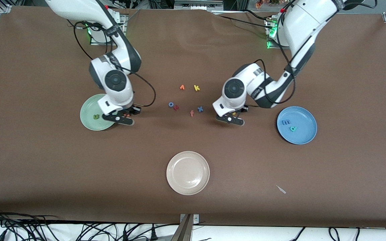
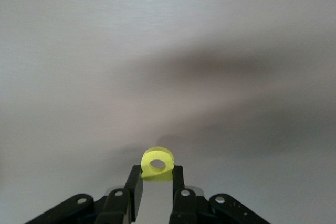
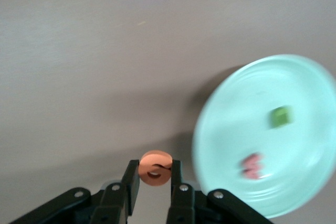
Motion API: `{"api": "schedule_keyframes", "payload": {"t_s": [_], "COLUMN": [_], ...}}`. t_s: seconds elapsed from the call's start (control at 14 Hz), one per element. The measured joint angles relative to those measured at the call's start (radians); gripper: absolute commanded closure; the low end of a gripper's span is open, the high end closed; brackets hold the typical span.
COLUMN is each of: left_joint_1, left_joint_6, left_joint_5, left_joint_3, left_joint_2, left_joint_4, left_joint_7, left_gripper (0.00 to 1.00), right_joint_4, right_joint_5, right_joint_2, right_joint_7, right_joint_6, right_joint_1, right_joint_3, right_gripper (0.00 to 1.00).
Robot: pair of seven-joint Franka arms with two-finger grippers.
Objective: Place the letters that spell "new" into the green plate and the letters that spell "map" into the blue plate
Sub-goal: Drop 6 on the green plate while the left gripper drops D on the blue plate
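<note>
My right gripper is shut on the orange e, low over the table just beside the green plate. In that plate lie the green n and the red-pink w; the w is hidden in the front view. My left gripper is shut on the yellow a, low over the bare table toward the blue plate. The blue m and the teal p lie in the blue plate.
Loose letters lie between the grippers: an orange v-shaped letter, a yellow k, a blue o, a red-orange letter, an orange f, a blue x. A cream plate sits nearer the camera, a small pale scrap beside it.
</note>
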Motion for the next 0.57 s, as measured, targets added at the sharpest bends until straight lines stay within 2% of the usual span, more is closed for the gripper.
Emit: {"api": "schedule_keyframes", "payload": {"t_s": [0.21, 0.36, 0.5, 0.57], "left_joint_1": [0.123, 0.212, 0.276, 0.301], "left_joint_6": [-0.125, -0.160, -0.192, -0.199], "left_joint_5": [-0.012, -0.012, -0.012, -0.012], "left_joint_3": [0.001, 0.002, 0.006, 0.010], "left_joint_2": [-0.001, -0.001, 0.000, 0.000], "left_joint_4": [0.065, 0.070, 0.070, 0.070], "left_joint_7": [0.276, 0.450, 0.595, 0.660], "left_gripper": [0.95, 0.94, 0.94, 0.94], "right_joint_4": [-0.069, -0.141, -0.216, -0.239], "right_joint_5": [0.029, 0.072, 0.085, 0.085], "right_joint_2": [-0.052, -0.074, -0.081, -0.081], "right_joint_7": [-0.169, -0.279, -0.334, -0.342], "right_joint_6": [0.005, 0.083, 0.189, 0.216], "right_joint_1": [-0.006, -0.007, -0.009, -0.009], "right_joint_3": [-0.094, -0.147, -0.184, -0.190], "right_gripper": [0.84, 0.83, 0.77, 0.71]}}
